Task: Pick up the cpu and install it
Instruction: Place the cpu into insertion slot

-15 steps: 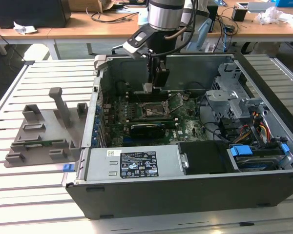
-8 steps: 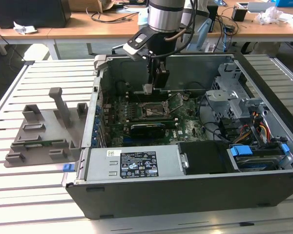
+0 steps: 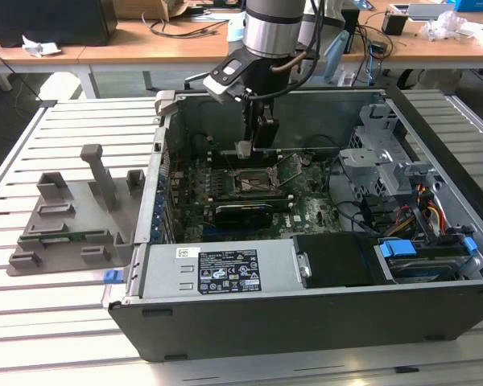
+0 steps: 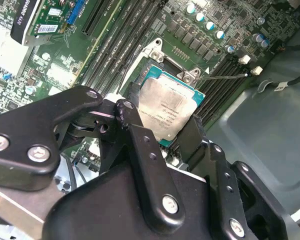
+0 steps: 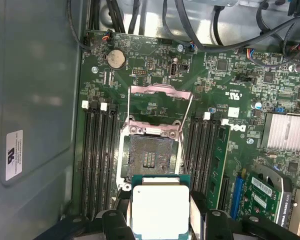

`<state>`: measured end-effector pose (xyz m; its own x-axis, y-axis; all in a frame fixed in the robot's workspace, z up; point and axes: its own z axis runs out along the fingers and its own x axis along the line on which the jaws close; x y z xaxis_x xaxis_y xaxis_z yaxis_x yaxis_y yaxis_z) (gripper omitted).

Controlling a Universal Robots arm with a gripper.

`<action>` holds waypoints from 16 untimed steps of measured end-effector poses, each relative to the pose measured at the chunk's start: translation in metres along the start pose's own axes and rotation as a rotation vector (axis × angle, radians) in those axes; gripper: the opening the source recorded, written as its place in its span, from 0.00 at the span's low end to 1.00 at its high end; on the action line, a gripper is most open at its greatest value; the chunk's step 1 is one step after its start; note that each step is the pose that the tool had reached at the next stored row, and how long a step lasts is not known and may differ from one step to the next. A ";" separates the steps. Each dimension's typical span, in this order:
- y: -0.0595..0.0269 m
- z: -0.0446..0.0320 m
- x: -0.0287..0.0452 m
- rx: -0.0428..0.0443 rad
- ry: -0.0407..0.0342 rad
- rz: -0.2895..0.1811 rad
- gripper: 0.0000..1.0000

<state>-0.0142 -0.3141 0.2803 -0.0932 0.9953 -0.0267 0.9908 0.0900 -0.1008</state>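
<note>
Slatted white desk [image 3: 64, 121] carries a grey plastic tray [image 3: 64, 225] at the exterior view's left and, beside it, an open computer case [image 3: 306, 322] lying on its side. Reaching down into the case, the arm's claw [image 3: 246, 147] is clenched on the cpu [image 5: 160, 210], pinching two opposite edges. The chip hangs over the motherboard [image 3: 306, 213] just beside the bare socket [image 5: 150, 157], whose metal frame stands flipped open.

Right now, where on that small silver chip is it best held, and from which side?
By two opposite thin edges, coming from above, as the gripper does: the chip is flat, its top gives nothing to pinch, and its underside must face the open socket.
</note>
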 end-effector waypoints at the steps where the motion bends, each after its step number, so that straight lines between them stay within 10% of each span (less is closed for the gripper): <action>1: 0.0001 0.0009 0.0000 0.0000 -0.0001 0.000 0.55; 16: 0.0115 0.0331 0.0068 0.0020 0.0071 0.070 0.55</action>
<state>-0.0068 -0.3074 0.2460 -0.0229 0.9994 -0.0267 0.9947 0.0201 -0.1010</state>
